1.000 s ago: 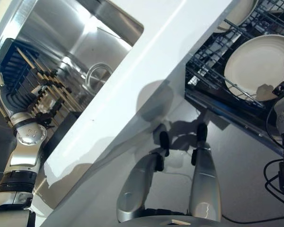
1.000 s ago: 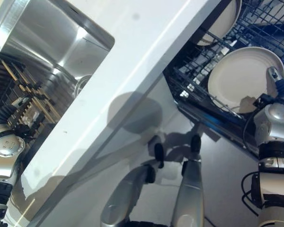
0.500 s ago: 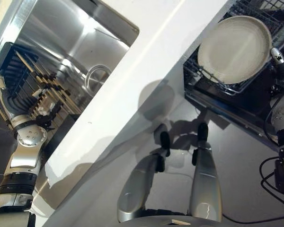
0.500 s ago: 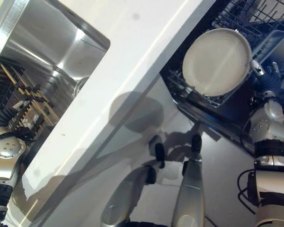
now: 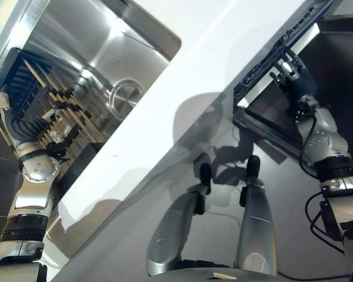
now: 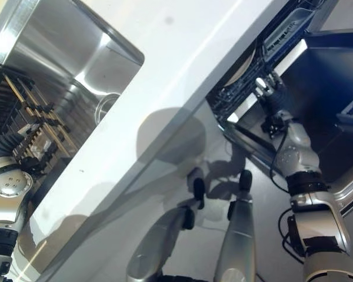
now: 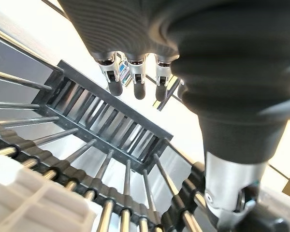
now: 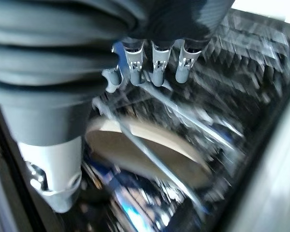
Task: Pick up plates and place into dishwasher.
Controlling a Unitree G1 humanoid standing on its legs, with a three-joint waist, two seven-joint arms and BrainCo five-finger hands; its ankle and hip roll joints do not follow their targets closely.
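A cream plate [image 8: 145, 150] stands in the dark wire dishwasher rack [image 6: 276, 35]; its edge [image 6: 246, 66] shows just under the counter. My right hand [image 5: 291, 76] is at the rack's front edge, open, its straight fingers [image 8: 154, 67] against the wires and holding nothing. My left hand [image 5: 9, 126] hangs open at the far left over the dish rack [image 5: 53, 111] of metal rods in the sink; its fingers [image 7: 135, 77] are straight and hold nothing.
The steel sink [image 5: 106, 53] with its round drain lies at the upper left. A white countertop [image 5: 182, 76] runs diagonally between sink and dishwasher. The open dishwasher door [image 5: 341, 70] lies dark and flat at the right, under my right arm.
The dishwasher rack with its plates has slid in under the counter, and my right hand has moved up and left with it. The left hand has stayed by the dish rack.
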